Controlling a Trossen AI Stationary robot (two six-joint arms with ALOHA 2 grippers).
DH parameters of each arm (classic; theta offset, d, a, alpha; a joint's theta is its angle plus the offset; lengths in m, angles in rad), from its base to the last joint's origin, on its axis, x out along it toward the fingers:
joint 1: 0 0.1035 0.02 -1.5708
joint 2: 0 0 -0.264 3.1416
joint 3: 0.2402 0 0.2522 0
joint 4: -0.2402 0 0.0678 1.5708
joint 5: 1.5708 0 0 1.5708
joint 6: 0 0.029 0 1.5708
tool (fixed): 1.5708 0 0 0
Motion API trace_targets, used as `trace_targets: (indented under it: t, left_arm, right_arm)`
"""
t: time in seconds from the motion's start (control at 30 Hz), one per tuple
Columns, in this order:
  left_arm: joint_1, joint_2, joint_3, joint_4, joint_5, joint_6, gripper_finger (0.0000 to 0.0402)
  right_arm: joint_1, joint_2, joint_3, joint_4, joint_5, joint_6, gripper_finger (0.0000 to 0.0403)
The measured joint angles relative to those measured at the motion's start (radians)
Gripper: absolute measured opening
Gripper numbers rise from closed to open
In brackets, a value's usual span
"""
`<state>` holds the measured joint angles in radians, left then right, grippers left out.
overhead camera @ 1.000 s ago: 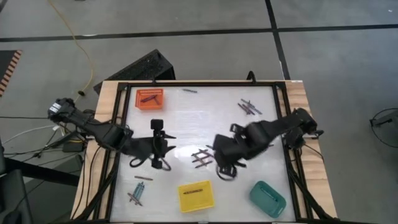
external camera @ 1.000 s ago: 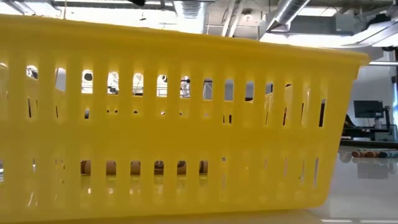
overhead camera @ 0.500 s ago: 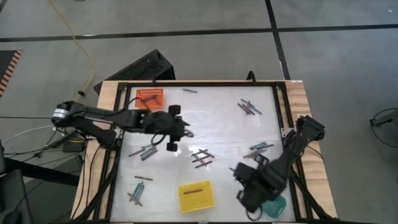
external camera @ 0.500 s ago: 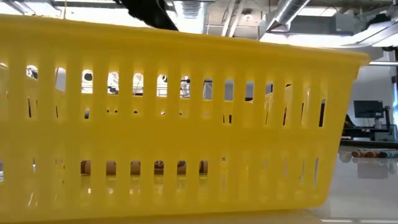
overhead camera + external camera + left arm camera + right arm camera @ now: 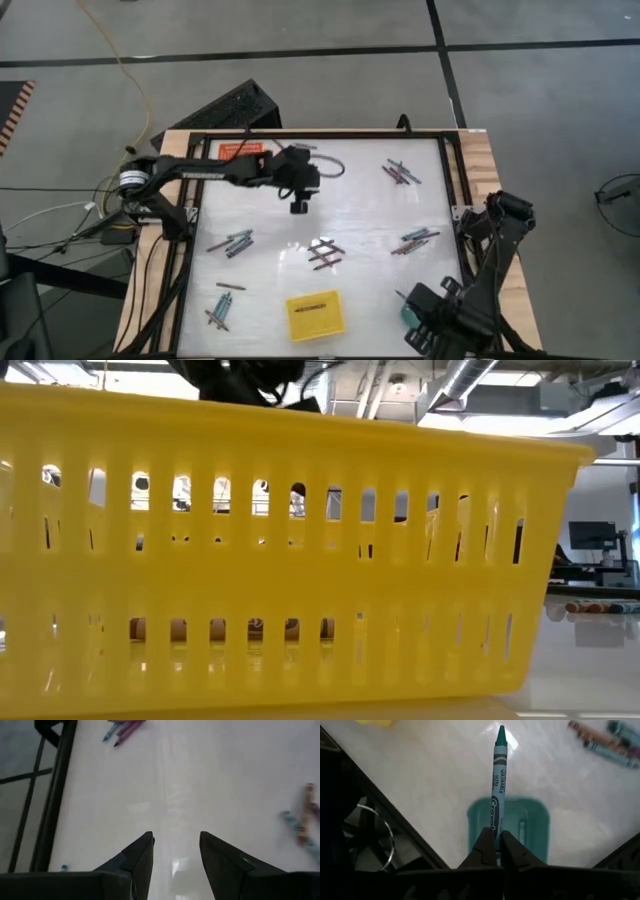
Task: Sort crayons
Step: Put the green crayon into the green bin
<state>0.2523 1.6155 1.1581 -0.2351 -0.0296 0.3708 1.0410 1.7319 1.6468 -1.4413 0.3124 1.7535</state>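
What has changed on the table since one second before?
The left hand, open and empty, moved from the centre toward the back edge. The right hand, shut on a teal crayon, moved from the centre to above the teal tray. The yellow tray stayed.

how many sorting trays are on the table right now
3. The orange tray sits at the far left, partly under the left arm; the yellow tray at the near edge; the teal tray near right, mostly hidden beneath the right gripper.
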Motion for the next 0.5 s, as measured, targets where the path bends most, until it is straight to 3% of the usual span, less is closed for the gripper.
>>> trace_targets:
  t: [0.37,0.5]
  left_arm:
    - [0.191,0.178,0.231,-0.216,0.057,0.218,0.015]
    - [0.27,0.247,0.316,-0.313,0.135,0.288,0.015]
  right_arm:
    - [0.075,0.097,-0.006,0.055,-0.008,0.113,0.0]
    - [0.09,0.125,-0.006,0.059,-0.03,0.133,0.0]
